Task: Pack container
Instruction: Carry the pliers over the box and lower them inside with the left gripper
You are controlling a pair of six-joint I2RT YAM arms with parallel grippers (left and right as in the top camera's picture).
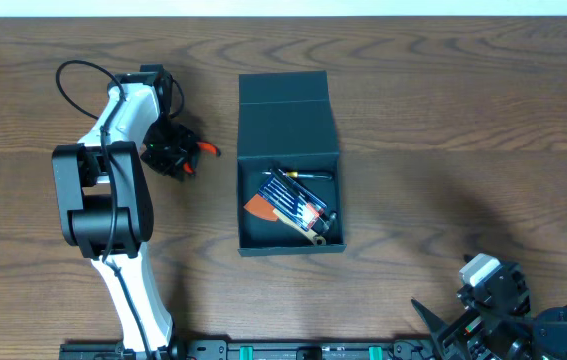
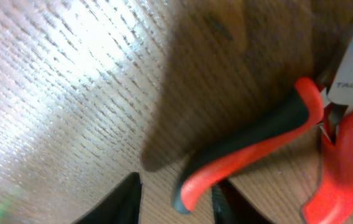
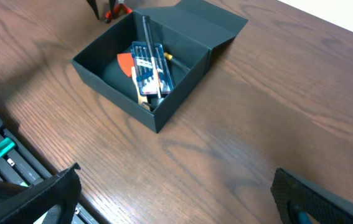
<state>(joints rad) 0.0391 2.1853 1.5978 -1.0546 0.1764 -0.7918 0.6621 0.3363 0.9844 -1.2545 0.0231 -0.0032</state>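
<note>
The container (image 1: 285, 120) is a dark teal-black square box, open, with its flap lid tilted back. It also shows in the right wrist view (image 3: 114, 96). Inside lie a blue-black pack of small tools (image 1: 298, 200) and an orange piece (image 1: 259, 208). Pliers with red and black handles (image 2: 257, 140) (image 1: 203, 150) lie on the table left of the box. My left gripper (image 2: 176, 202) is open low over them, with one handle's tip between its fingers. My right gripper (image 3: 176, 193) is open wide and empty near the front right corner.
The left arm (image 1: 113, 200) stretches from the front edge to the pliers. A metal rail (image 1: 293, 350) runs along the table's front edge. Bare wooden table (image 1: 443, 150) lies right of the box.
</note>
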